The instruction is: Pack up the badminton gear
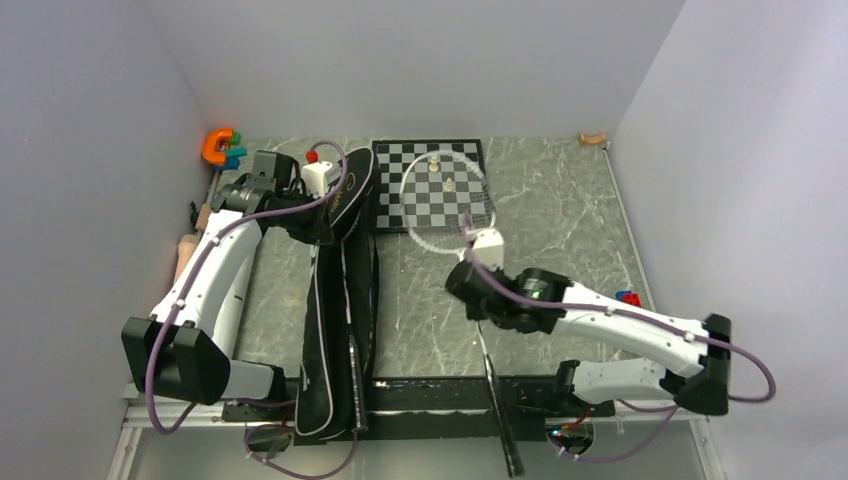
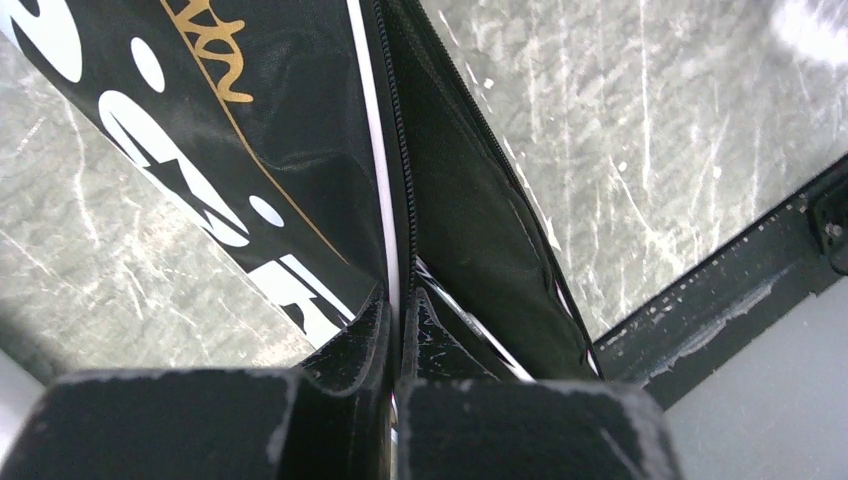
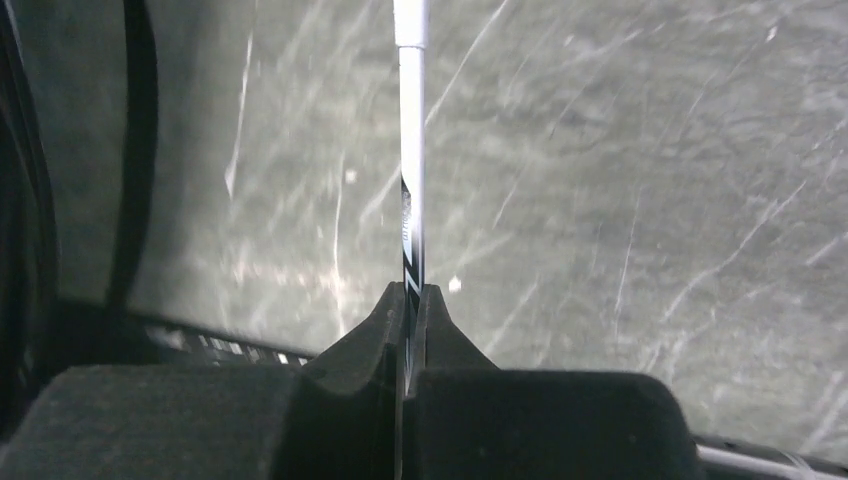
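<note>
Left gripper (image 2: 398, 325) pinches the bag (image 1: 330, 330) at its zipper edge; right gripper (image 3: 410, 305) clamps a racket (image 3: 408, 200) shaft at the bag's three o'clock.

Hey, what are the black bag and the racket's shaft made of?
The bag looks like black woven fabric, probably nylon, with a slight sheen: it creases and has a zipper and printed lettering. The racket shaft is thin, straight and glossy white and black: painted metal or graphite, the look leaves that open.

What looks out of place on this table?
The racket lies with its head over the chessboard, two small pale pieces showing through its strings, and its black handle juts past the near edge of the table.
</note>
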Controlling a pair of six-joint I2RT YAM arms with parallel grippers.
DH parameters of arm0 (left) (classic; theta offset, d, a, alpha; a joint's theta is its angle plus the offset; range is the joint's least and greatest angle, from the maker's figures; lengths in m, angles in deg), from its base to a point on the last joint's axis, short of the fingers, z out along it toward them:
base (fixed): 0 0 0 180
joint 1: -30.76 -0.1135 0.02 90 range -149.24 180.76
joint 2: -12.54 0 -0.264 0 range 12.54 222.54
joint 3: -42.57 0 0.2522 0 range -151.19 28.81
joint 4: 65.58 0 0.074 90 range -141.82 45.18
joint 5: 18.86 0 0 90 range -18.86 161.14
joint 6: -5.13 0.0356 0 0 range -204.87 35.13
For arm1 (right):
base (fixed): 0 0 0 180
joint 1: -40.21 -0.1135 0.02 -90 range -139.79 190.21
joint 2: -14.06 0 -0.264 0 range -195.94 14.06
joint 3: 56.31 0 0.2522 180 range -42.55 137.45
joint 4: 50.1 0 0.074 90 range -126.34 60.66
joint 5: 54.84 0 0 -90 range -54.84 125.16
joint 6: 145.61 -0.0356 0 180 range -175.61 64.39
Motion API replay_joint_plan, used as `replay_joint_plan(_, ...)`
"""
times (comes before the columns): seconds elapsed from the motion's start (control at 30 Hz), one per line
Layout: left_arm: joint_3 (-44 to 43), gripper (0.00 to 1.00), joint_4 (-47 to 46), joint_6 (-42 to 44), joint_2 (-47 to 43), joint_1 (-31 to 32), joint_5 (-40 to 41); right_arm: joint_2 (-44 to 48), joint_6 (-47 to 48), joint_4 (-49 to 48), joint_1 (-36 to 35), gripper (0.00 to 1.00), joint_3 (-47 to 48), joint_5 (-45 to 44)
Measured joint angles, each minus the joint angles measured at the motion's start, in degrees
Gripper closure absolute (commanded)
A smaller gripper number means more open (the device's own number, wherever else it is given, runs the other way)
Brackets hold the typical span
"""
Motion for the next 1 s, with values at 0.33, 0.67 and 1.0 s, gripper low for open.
replay_joint_plan(0.33,-1.7,1.00,-3.5,-1.3,3.8,-0.3,4.5,-15.2,-6.3,15.1,-19.6,1.00,13.1,-4.1)
replay_joint_plan(0.67,-1.7,1.00,-4.6,-1.9,3.8,-0.8,6.8,-23.7,-3.1,16.1,-24.0,1.00,16.7,-1.0)
replay_joint_plan(1.0,-1.7,1.00,-4.6,-1.9,3.8,-0.9,6.8,-32.3,3.7,16.2,-24.5,1.00,25.1,0.0)
